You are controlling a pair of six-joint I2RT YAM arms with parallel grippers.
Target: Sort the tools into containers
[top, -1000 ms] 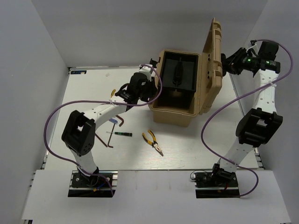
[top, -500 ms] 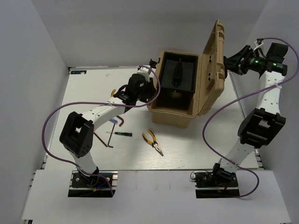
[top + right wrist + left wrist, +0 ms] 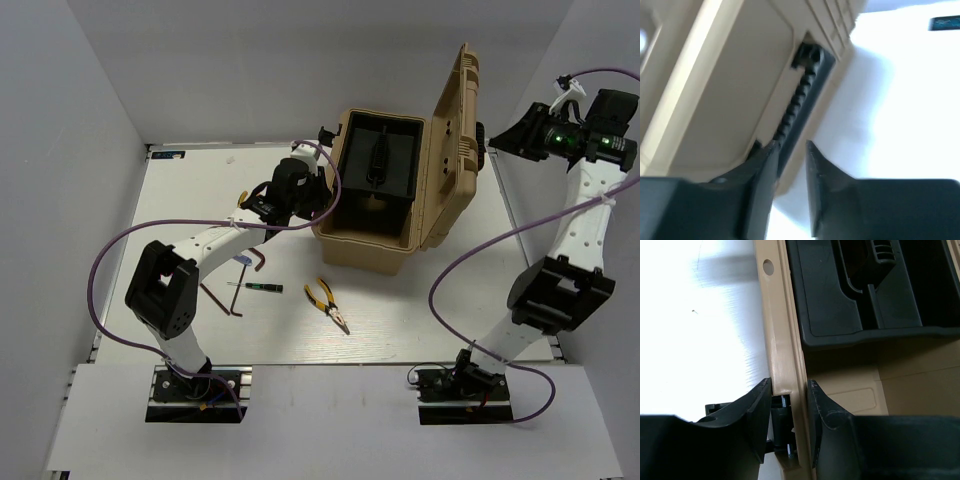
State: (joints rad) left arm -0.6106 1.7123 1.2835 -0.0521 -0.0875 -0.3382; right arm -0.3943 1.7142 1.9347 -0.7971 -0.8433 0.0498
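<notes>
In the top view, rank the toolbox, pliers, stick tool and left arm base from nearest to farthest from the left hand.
1. Toolbox: the left hand straddles its left wall.
2. Stick tool and pliers: on the table, toward the near edge; too close to call.
3. Left arm base: at the near edge, farthest.

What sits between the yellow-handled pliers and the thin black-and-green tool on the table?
Nothing. In the top view, only bare table separates the pliers from the black-and-green tool.
</notes>
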